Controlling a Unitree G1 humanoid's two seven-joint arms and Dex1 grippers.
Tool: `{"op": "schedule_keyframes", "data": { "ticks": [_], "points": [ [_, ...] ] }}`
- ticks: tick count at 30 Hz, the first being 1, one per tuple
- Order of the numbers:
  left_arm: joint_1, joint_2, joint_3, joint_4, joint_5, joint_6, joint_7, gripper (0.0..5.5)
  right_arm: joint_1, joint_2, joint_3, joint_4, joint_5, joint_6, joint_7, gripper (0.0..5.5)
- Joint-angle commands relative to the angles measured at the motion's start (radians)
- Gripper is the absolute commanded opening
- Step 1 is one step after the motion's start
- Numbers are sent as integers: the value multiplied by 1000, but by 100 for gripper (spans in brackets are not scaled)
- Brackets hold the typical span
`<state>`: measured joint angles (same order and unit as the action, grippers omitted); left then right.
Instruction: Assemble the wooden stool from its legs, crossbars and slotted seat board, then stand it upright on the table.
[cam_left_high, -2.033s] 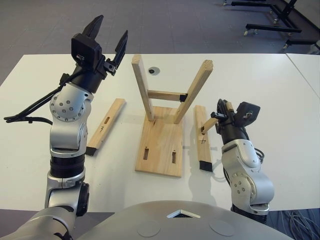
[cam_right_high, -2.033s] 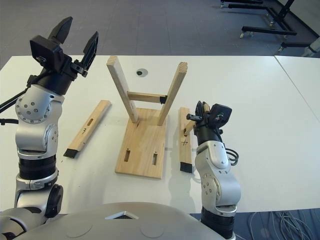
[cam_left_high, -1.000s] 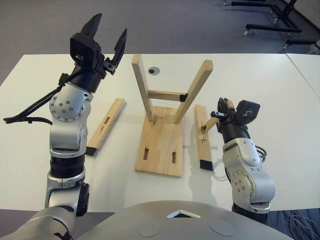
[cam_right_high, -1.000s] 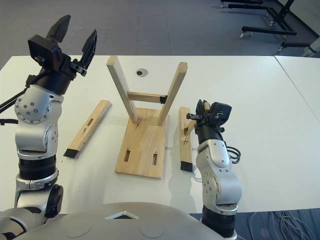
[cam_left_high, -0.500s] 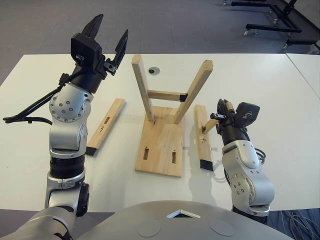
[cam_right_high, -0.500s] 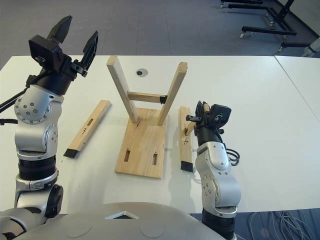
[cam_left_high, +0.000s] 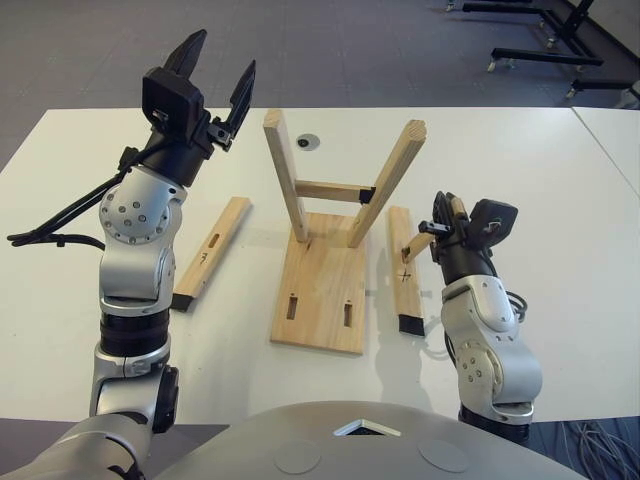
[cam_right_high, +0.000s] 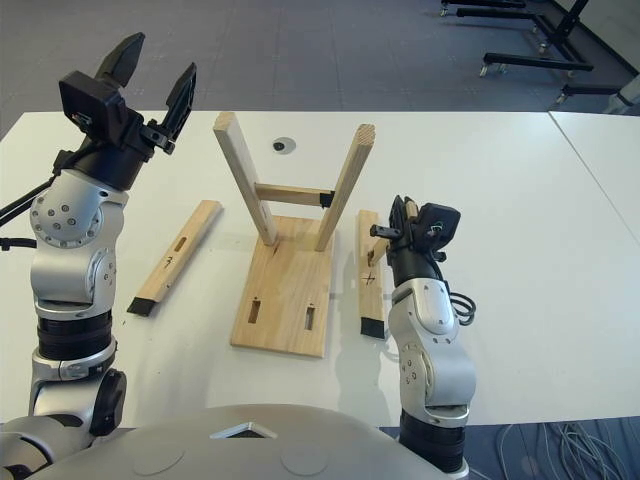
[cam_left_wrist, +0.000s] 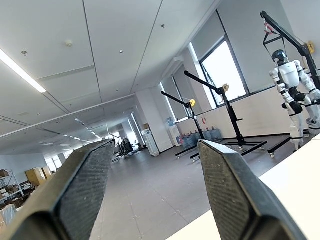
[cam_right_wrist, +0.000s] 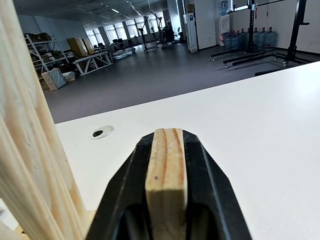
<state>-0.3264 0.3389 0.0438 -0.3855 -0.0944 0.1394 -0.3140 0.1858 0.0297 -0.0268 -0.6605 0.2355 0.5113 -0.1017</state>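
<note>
The slotted seat board (cam_left_high: 322, 290) lies flat mid-table. Two legs (cam_left_high: 286, 175) (cam_left_high: 392, 178) stand in its far slots, leaning and joined by a crossbar (cam_left_high: 330, 190). One loose leg (cam_left_high: 212, 250) lies left of the board and another loose leg (cam_left_high: 404, 272) lies along its right edge. My right gripper (cam_left_high: 447, 214) is shut on a short crossbar (cam_right_wrist: 166, 165). The crossbar slants down with its lower end touching the right loose leg. My left gripper (cam_left_high: 222, 56) is raised high over the table's left side, open and empty.
A round cable hole (cam_left_high: 308, 142) sits in the white table (cam_left_high: 540, 180) behind the stool. A second table (cam_left_high: 618, 130) adjoins on the right. Free tabletop lies right of my right arm and at the far left.
My right gripper has shifted slightly left and away with the crossbar, and the loose leg under it has moved a little. The left arm has kept still.
</note>
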Motion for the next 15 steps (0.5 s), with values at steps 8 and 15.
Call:
{"op": "schedule_keyframes", "data": {
  "ticks": [8,15],
  "points": [
    [2,-1,-6,-7,3,6,-1,301,5,-3,9,0,-12,13,7,39],
    [-10,2,-4,4,1,1,-7,301,9,3,9,18,-17,13,2,39]
  ]
}}
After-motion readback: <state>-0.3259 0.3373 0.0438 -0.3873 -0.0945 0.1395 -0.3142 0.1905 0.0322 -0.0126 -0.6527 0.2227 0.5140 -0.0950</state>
